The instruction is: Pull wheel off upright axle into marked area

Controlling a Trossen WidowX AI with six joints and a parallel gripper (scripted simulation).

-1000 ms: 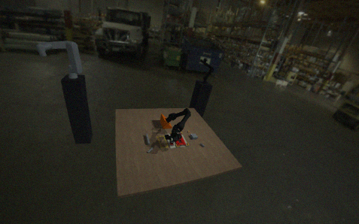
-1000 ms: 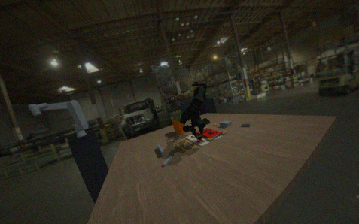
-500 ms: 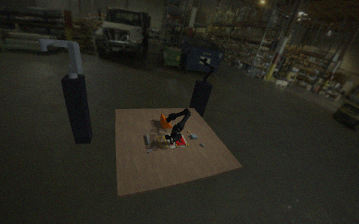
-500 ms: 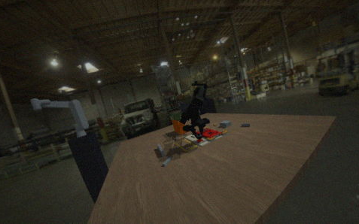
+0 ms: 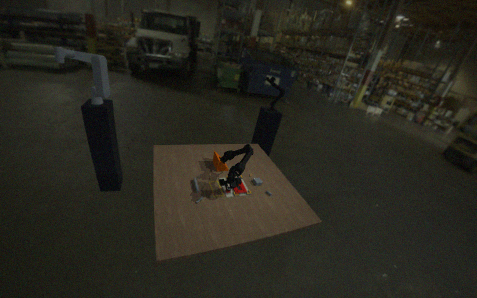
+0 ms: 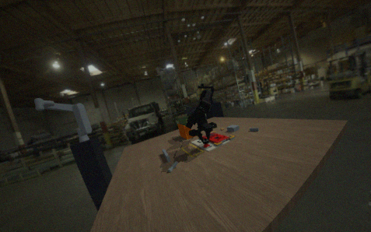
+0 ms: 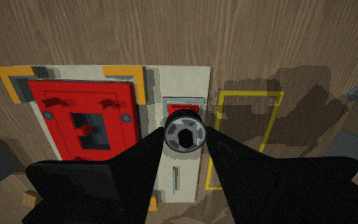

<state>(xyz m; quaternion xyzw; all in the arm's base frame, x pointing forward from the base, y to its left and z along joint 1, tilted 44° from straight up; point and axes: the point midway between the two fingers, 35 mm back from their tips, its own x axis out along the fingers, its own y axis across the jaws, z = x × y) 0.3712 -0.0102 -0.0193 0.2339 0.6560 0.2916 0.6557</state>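
Observation:
The wheel, dark with a grey spoked face, is between the fingertips in the wrist view. My gripper is shut on it. Its hub centre is dark; the upright axle is hidden or cannot be told apart there, so I cannot tell whether the wheel is still around it. A red patch on the pale base plate shows just behind the wheel. The marked area, a yellow outline, lies on the table to the right of the plate in the wrist view, partly in shadow.
A red panel with small raised parts sits left of the wheel, between orange corner brackets. Grey blocks lie on both sides. An orange upright piece stands behind, near the arm.

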